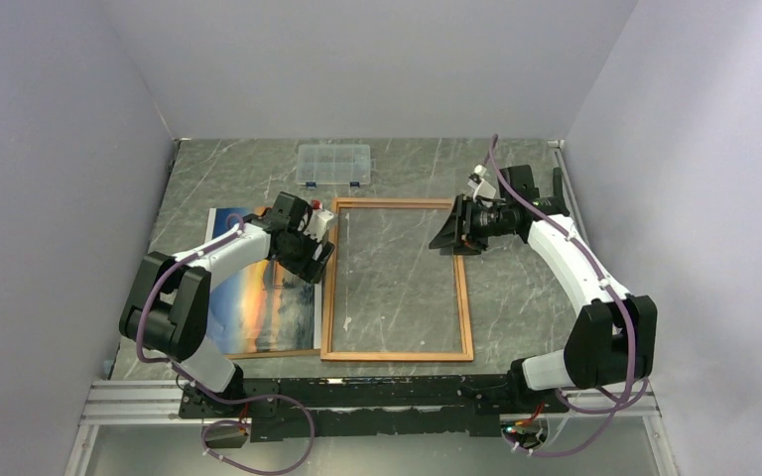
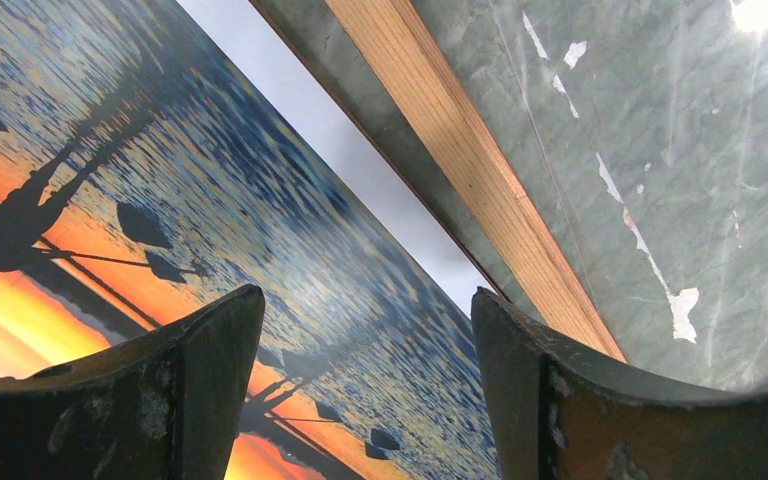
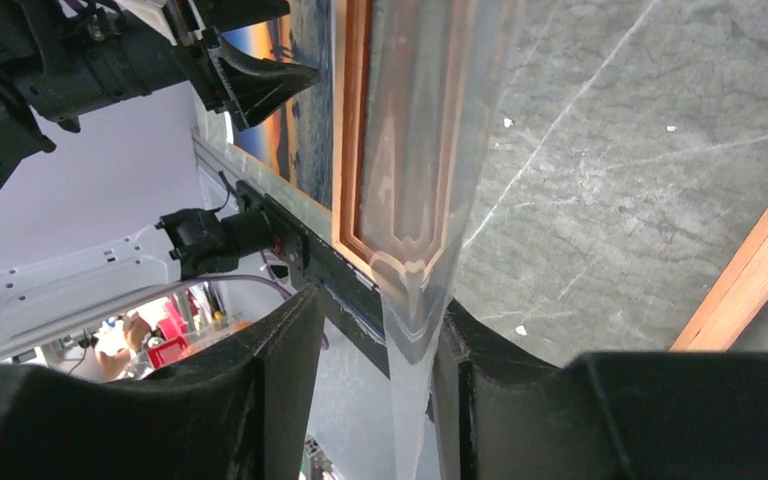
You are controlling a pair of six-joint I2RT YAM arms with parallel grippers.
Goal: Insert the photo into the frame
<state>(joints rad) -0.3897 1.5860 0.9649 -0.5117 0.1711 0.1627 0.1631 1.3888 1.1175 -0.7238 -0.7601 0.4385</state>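
**Materials and finishes.** The photo (image 2: pixel 210 200) is a glossy print, and you can see sheen running across its blue water. The frame (image 2: pixel 480 170) shows you bare light wood, matt, with visible grain. Its pane (image 3: pixel 410 200) is clear and smooth and mirrors the wood beside it. The table (image 1: pixel 228 174) looks like grey-green marbled stone, smooth, with pale veins. Your left gripper (image 2: pixel 365 300) has black fingers (image 2: pixel 200 390), matt and scuffed. The compartment box (image 1: pixel 333 165) is clear plastic. The rail (image 1: pixel 129 402) at the near edge is ribbed bare metal.
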